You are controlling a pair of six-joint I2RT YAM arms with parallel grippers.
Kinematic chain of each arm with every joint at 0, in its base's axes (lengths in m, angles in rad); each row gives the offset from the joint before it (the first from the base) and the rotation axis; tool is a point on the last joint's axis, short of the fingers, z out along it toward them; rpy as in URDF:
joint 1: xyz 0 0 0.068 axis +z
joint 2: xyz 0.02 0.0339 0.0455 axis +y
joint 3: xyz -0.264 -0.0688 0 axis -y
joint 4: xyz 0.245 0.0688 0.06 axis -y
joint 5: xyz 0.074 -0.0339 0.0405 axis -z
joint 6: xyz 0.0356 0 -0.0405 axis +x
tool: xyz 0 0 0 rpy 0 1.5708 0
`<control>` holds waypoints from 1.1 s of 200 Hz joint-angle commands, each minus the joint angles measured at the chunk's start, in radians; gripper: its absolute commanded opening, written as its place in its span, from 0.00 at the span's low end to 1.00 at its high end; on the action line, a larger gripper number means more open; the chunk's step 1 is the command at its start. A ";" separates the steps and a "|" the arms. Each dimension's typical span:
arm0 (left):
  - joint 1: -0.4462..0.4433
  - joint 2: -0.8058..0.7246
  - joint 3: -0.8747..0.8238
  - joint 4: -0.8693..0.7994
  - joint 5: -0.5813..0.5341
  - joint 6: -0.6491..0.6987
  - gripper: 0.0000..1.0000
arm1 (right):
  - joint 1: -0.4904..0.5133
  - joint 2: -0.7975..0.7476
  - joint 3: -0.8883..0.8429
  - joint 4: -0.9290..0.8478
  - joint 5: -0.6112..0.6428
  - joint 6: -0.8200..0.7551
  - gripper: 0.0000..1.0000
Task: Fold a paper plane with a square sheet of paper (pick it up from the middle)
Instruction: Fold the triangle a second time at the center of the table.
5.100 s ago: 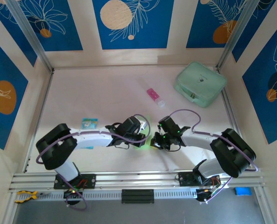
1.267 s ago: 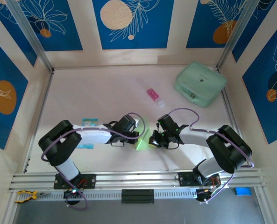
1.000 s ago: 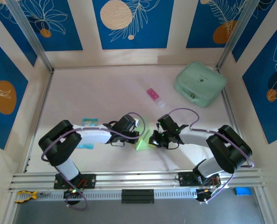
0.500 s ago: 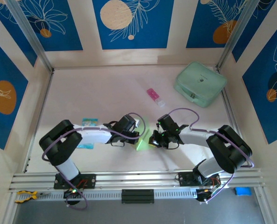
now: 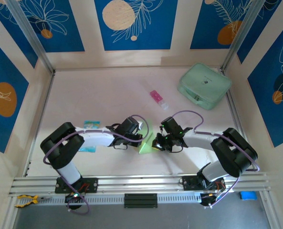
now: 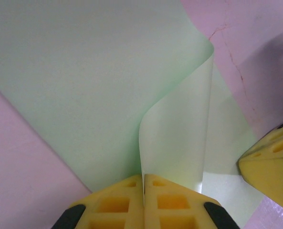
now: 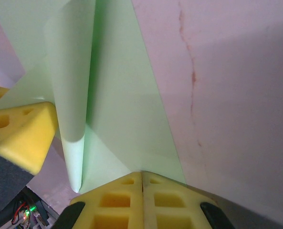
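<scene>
Left gripper (image 6: 143,177) is seen clamped on a raised, curled flap of the square sheet of paper (image 6: 84,71). The right gripper (image 7: 142,174) is closed on the sheet's opposite edge. The sheet is held partly folded, low over the pale pink table (image 5: 108,95), between the two arms toward the near rail (image 5: 141,183). Beyond it, bare surface is seen. A blue-and-white packet (image 5: 91,125) lies to the left, a pink-and-white tube (image 5: 158,98) farther back, and a mint-green case (image 5: 204,86) by the far right corner. The case's small mark cannot be read. The walls are panelled in blue with white leaf drawings.

Left tool (image 6: 142,177); right tool (image 7: 142,174) (both clamped)
</scene>
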 commanded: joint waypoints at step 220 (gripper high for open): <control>0.015 0.052 0.005 -0.007 0.058 -0.004 0.06 | -0.005 -0.005 0.051 0.194 -0.072 0.061 0.03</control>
